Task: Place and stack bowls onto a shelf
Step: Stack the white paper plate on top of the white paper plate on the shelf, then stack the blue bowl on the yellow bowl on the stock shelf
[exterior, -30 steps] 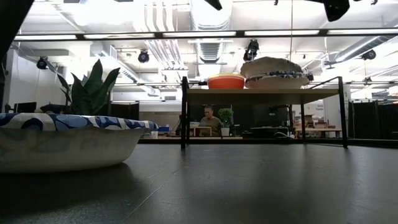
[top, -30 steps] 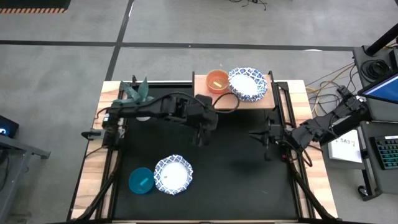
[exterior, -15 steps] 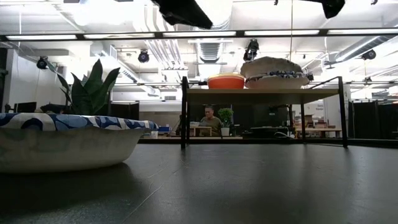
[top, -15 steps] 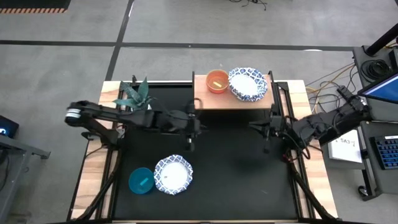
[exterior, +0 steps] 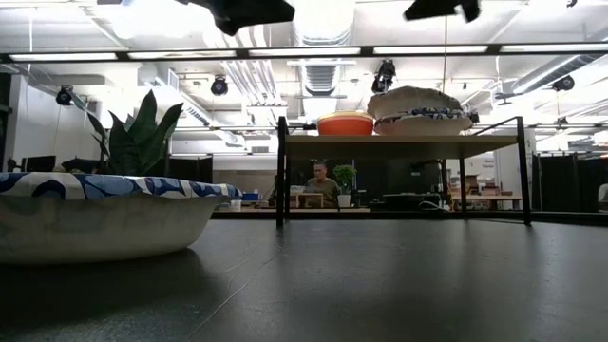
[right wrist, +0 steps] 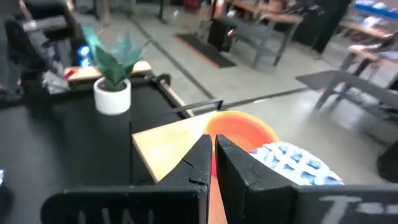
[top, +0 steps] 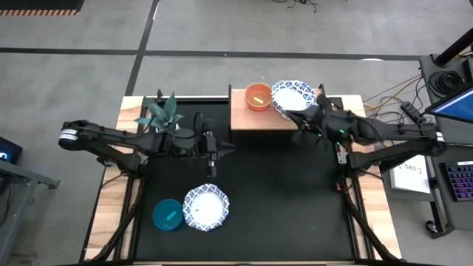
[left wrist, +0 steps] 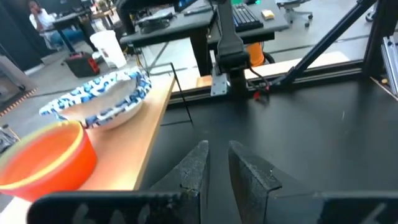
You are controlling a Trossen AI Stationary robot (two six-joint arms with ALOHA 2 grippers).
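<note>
teal bowl [top: 168, 214]: stands on the table [top: 281, 199] near the front left corner, touching or just beside the patterned bowl; not yet on the shelf, so judged to be waiting its turn.

patterned bowl [top: 206, 207]: upright and empty near the front edge, left of centre; it fills the left of the low view, so it sits close to that camera. Nothing grips it.

left claw [top: 213, 150]: hangs over the table's middle left, between the front bowls and the shelf, fingers nearly together with a slim gap, carrying nothing. Its wrist camera looks toward the shelf, so the arm is judged to be between jobs, not reaching for a bowl.

right claw [top: 303, 123]: over the front right corner of the shelf, beside the stack there. Fingers close to touching, nothing between them. Judged to be tending or leaving the stack.

plant pot [top: 159, 112]: back left corner of the table, well apart from the work; not part of the task.

shelf [top: 247, 118]: wooden board on thin dark legs at the back edge, centre.

orange bowl [top: 258, 96]: on the shelf's left half, upright, alone.

stacked patterned bowls [top: 294, 99]: on the shelf's right half, just beside the orange bowl; the low view shows one rim nested above another, sitting slightly tilted.
</note>
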